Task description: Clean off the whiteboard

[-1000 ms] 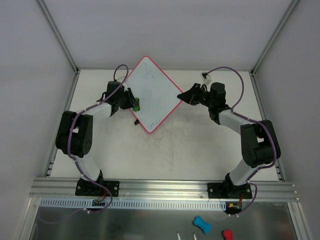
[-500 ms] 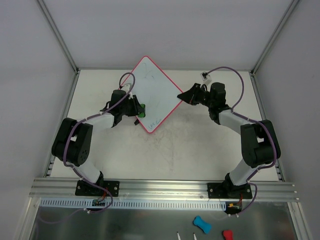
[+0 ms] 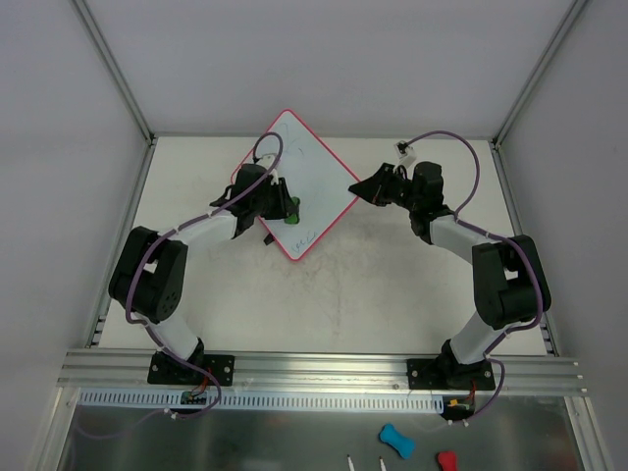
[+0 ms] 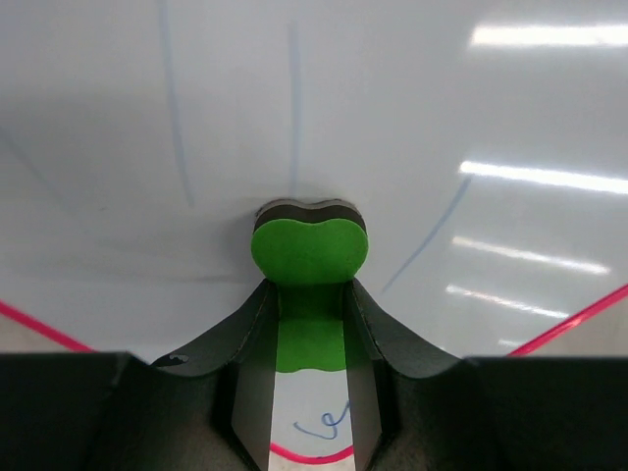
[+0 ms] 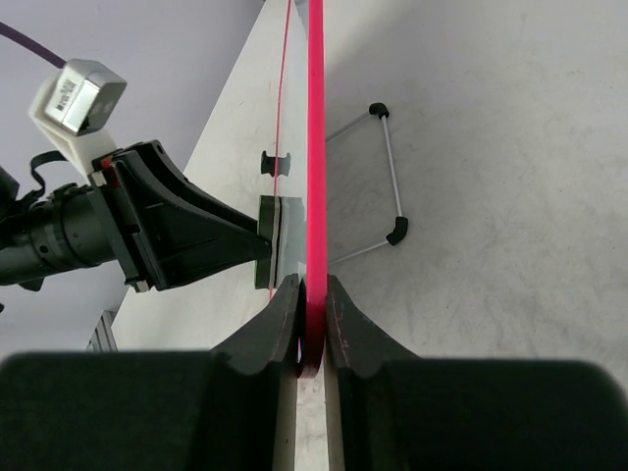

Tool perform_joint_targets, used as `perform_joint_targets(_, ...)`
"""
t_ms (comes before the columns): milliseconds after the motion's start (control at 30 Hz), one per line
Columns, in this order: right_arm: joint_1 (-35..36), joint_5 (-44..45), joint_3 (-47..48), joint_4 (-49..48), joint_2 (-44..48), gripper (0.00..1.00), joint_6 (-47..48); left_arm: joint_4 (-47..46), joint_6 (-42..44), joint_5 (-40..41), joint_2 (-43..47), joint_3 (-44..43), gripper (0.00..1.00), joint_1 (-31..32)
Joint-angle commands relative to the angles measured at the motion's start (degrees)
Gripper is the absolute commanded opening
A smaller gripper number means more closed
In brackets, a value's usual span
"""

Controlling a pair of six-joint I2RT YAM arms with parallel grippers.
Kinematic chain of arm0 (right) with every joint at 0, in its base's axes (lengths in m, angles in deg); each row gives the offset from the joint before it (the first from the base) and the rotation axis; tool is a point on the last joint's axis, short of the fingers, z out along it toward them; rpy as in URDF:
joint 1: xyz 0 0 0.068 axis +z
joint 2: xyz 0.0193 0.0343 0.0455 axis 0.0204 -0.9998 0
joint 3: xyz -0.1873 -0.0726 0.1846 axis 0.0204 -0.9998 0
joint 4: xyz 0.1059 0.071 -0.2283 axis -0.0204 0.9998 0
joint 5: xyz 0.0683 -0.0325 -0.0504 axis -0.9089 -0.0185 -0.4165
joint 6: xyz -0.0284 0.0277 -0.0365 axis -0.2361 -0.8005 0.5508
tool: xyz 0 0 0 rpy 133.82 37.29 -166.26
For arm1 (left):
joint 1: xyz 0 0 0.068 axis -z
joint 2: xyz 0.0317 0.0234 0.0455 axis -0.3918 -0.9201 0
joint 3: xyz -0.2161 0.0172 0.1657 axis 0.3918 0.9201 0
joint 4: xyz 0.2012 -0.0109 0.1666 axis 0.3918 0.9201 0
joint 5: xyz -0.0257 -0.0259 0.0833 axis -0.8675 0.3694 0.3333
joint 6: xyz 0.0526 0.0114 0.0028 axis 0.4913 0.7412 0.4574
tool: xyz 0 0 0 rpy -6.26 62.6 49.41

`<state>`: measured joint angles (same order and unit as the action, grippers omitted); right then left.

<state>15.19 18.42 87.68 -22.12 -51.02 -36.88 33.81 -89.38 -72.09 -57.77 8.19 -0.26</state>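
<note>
Clamping the green eraser (image 4: 310, 250) in the left gripper (image 4: 310, 294), jaws drawn snug against its sides, felt face pressed to the whiteboard (image 3: 319, 172) amid faint blue strokes. Pinching the board's red-pink rim at its right corner with the right gripper (image 5: 312, 285) — jaws closed on it. Sitting diamond-wise over the far middle of the table (image 3: 392, 285), wire stand (image 5: 388, 177) behind.

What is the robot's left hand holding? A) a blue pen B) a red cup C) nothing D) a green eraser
D: the left gripper is shut on the green eraser, which it holds against the whiteboard.
</note>
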Motion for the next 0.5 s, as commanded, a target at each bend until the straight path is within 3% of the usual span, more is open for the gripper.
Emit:
perform_joint_targets(0,1.8,-2.6,1.0,0.6,0.6,0.0,4.1,1.0,1.2,0.0,-3.0,-3.3,0.0,6.4)
perform_joint_targets(467,1.8,-2.6,1.0,0.6,0.3,0.0,4.0,3.3,5.0,3.8,-2.7,-6.7,0.0,10.2)
